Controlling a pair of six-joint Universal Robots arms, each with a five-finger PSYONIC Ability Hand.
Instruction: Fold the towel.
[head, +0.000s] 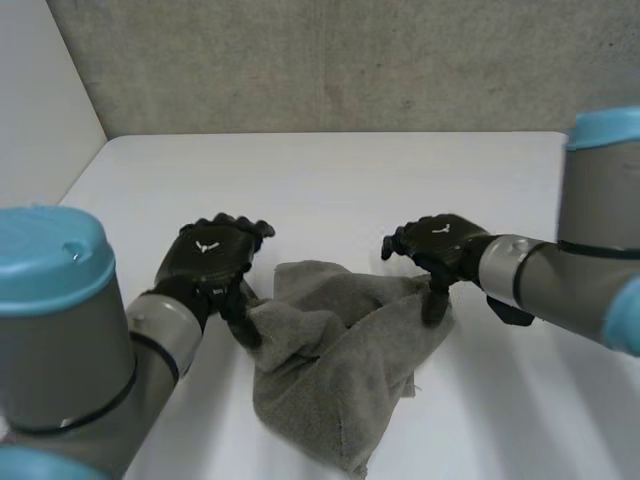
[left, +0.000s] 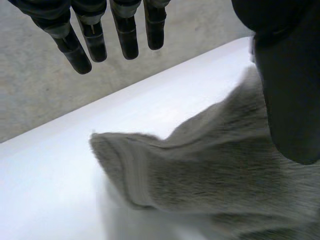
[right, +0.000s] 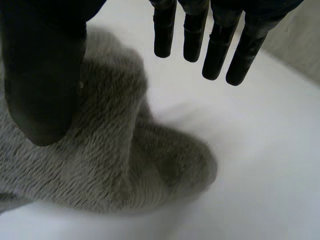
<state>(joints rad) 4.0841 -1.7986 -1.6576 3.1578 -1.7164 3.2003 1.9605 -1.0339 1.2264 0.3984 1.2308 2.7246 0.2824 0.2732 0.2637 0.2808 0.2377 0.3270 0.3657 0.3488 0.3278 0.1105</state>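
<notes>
Left hand (head: 210, 255) released: fingers (left: 80, 50) straight and spread, hanging clear of the cloth, thumb pointing down onto the left edge of the towel (head: 330, 370), nothing pinched. Right hand (head: 445, 240) likewise slack, fingers (right: 215, 55) straight and off the cloth over bare table, thumb lowered onto the towel's raised right corner, no grasp around it. Between the two hands, grey towel lying crumpled and unfolded, bunched high at the far side with a hemmed edge turned up beside the left thumb, then trailing in loose folds towards the near edge of the white table (head: 350, 180). Grey arms with light-blue caps coming in from either side, left arm (head: 60, 330) and right arm (head: 570, 280). Beyond the table, rough concrete wall (head: 350, 60).
</notes>
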